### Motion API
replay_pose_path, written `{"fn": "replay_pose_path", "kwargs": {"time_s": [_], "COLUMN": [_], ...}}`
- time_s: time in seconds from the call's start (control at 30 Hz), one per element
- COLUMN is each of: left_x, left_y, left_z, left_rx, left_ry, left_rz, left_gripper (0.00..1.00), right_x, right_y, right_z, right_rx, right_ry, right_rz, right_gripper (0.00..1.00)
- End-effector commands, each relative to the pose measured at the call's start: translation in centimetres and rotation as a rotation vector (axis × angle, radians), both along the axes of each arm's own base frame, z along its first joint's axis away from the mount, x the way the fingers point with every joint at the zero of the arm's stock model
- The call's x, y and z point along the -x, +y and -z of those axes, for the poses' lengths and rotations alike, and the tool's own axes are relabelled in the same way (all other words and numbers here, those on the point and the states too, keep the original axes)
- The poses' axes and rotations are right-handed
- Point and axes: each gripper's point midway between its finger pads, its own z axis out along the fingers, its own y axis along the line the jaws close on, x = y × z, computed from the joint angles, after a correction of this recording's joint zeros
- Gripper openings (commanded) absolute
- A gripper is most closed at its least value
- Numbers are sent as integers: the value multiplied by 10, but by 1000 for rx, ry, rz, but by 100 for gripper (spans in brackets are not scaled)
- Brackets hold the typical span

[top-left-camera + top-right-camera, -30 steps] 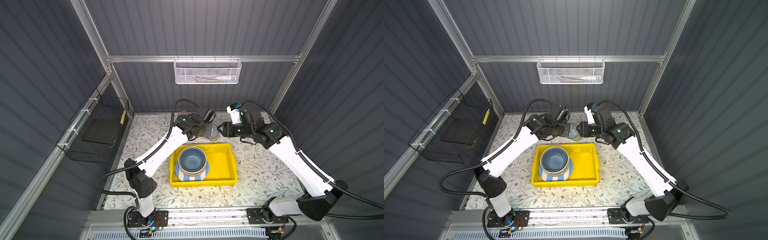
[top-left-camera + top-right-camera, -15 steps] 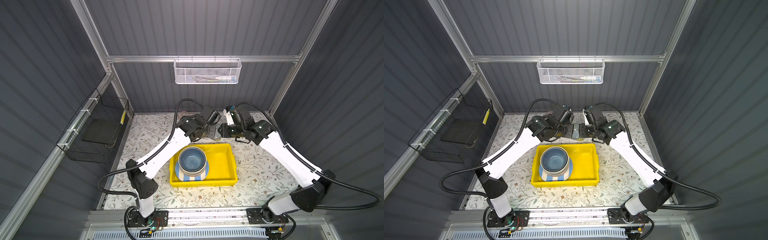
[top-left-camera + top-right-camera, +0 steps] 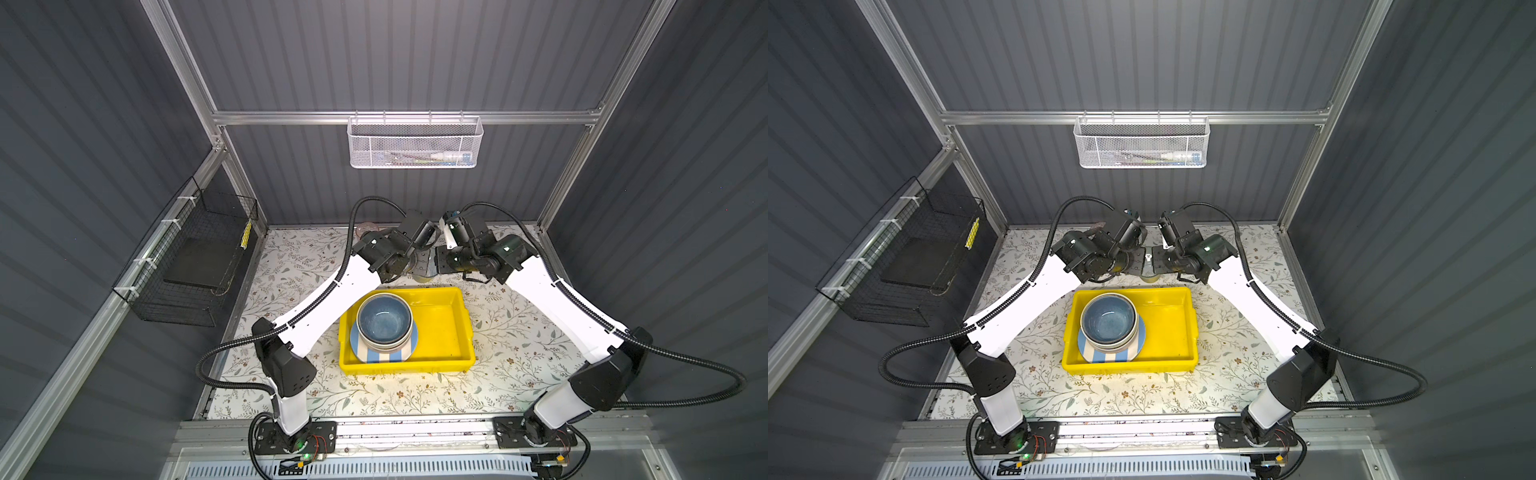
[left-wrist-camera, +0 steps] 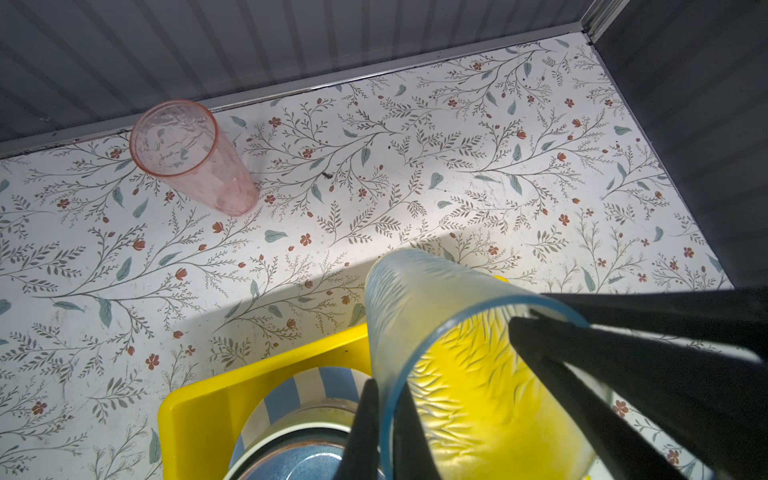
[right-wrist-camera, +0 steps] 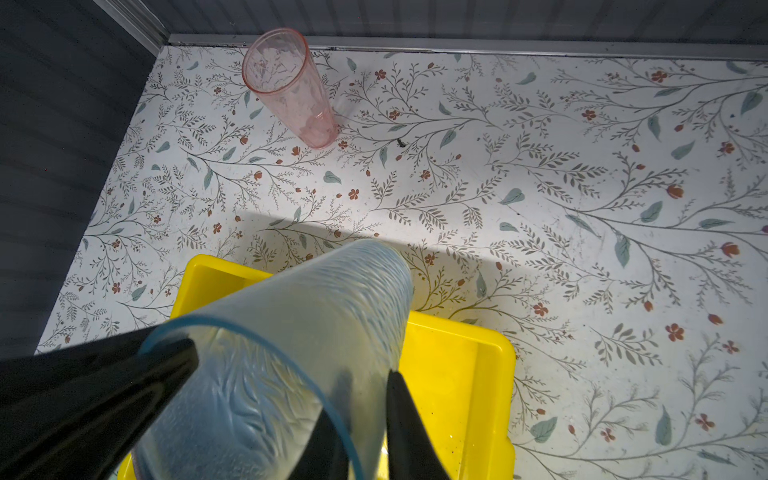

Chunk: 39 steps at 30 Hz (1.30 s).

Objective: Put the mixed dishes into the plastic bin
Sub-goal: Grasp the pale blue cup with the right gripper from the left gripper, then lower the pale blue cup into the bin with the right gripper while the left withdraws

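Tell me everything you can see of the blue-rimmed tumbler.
The tumbler is translucent, probably plastic, with a blue rim and a leaf relief on its wall; it looks empty. It is by the far wall of the bin, mouth towards both wrist cameras. The left gripper pinches the rim, one finger inside; the right gripper straddles the opposite side. Its base is clear of the table.

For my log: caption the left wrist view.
Left fingers pinch the blue tumbler near the yellow bin; right fingers straddle its rim; pink tumbler stands apart.
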Motion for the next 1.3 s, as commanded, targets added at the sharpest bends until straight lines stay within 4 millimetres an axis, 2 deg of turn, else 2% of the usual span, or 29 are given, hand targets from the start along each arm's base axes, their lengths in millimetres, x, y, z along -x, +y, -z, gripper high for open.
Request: {"fn": "replay_pose_path", "kwargs": {"time_s": [0.0, 0.33, 0.5, 0.67, 0.73, 0.83, 0.9, 1.07, 1.27], "left_x": [6, 25, 38, 41, 42, 45, 45, 45, 38], "left_y": [-9, -22, -31, -26, -22, -17, -12, 3, 29], "left_z": [-21, -18, -27, -25, -27, -33, -35, -33, -21], "left_rx": [70, 175, 256, 265, 268, 276, 272, 228, 146], "left_ry": [-29, 38, 68, 72, 66, 50, 34, 6, -19], "left_rz": [49, 126, 175, 158, 152, 145, 139, 111, 27], "left_gripper": [1, 14, 22, 23, 27, 40, 44, 60, 67], "right_x": [-2, 2, 6, 12, 14, 16, 18, 27, 39], "right_y": [-7, -8, -11, -13, -18, -26, -31, -42, -48], "right_z": [-2, -34, -44, -46, -43, -30, -20, 2, 29], "right_rx": [20, -1, -13, -24, -22, -6, 1, 22, 60], "right_ry": [-4, -61, -79, -86, -80, -53, -30, 24, 97], "right_rz": [21, -7, -12, -24, -15, 0, 10, 19, 4], "right_gripper": [7, 1, 0, 0, 0, 0, 0, 0, 0]}}
